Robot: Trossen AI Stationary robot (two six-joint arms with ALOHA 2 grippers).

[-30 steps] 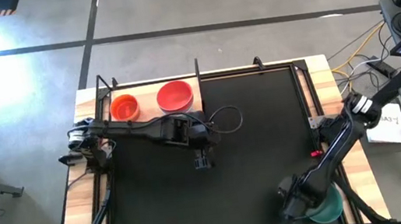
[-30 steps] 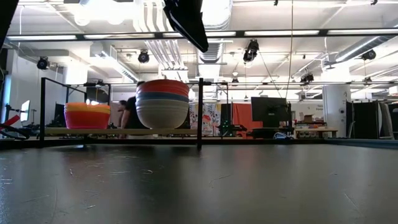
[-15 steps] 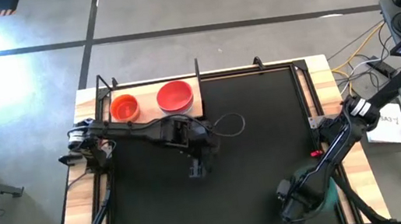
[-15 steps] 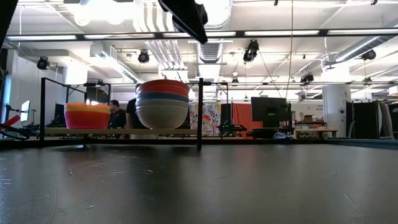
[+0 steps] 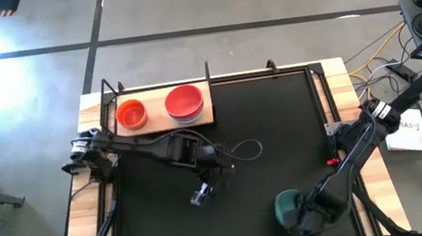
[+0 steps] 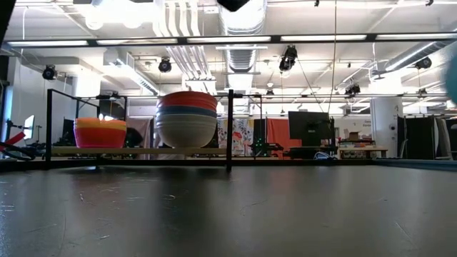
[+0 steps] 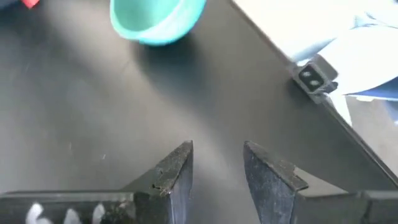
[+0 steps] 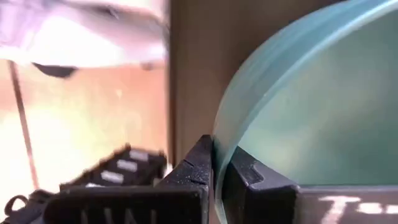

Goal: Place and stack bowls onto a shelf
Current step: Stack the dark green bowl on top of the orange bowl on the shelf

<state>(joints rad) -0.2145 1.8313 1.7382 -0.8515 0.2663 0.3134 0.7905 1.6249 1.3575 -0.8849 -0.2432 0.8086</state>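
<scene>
1. The right claw (image 5: pixel 295 215) is pinched shut on the rim of the teal bowl (image 5: pixel 287 205), at the near right of the table (image 5: pixel 278 125); the right wrist view shows the rim wedged between both fingers.
2. The shelf (image 5: pixel 207 118) lies at the far left corner, diagonally well away from this claw, so the bowl has to cross the whole mat.
3. On the shelf stand a stack of larger bowls topped by the red bowl (image 5: pixel 185 101) and, beside it, the small stack (image 5: pixel 131 113).
4. The left claw (image 5: pixel 199 195) hangs mid-table, fingers spread and empty, nearer the shelf.
5. Whether the teal bowl is off the mat is hard to tell; the right arm hides part of it.
</scene>
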